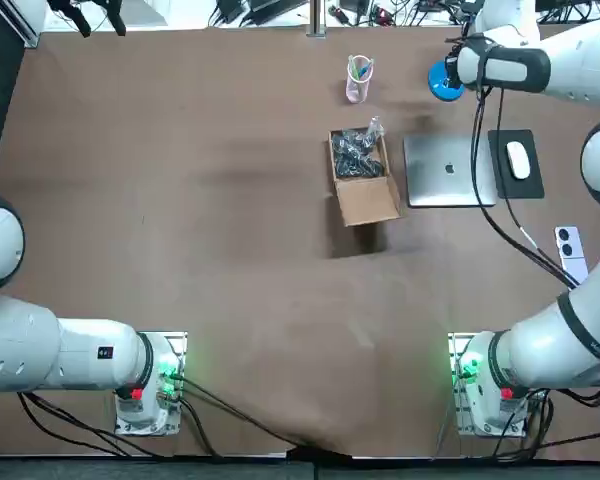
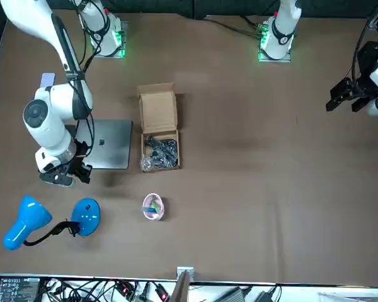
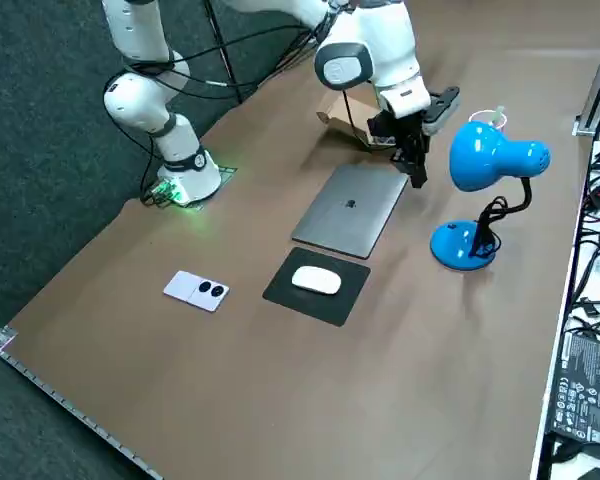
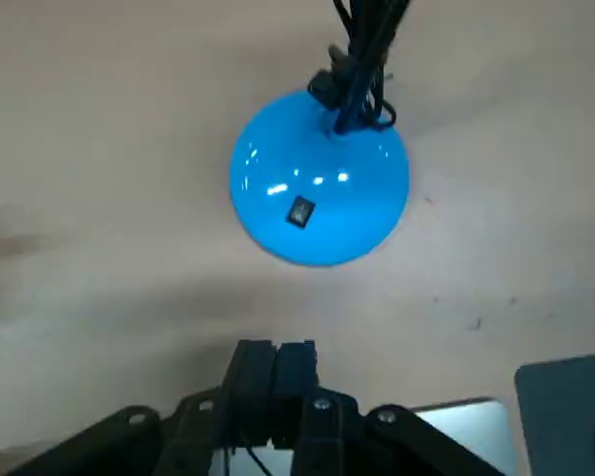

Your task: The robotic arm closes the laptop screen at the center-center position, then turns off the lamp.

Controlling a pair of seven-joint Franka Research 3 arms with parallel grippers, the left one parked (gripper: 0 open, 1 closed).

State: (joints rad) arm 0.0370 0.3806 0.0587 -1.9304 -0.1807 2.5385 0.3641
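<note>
The silver laptop [image 1: 450,170] [image 3: 350,208] lies with its lid shut flat on the brown table. Just beyond it stands the blue desk lamp, with its round base [image 1: 443,82] [image 2: 86,214] [image 4: 319,178] on the table and its head [image 3: 490,157] [image 2: 22,221] raised on a black neck. A small rocker switch [image 4: 299,211] sits on the base. My right gripper [image 4: 276,372] [image 3: 417,172] [image 2: 75,175] hovers over the laptop's far edge, a short way from the lamp base. Its fingers are shut together and hold nothing.
An open cardboard box [image 1: 360,175] with dark items stands left of the laptop. A pink cup [image 1: 359,80] is behind it. A white mouse [image 1: 518,160] rests on a black pad [image 1: 515,185] right of the laptop, and a white device [image 1: 570,250] lies nearer the base.
</note>
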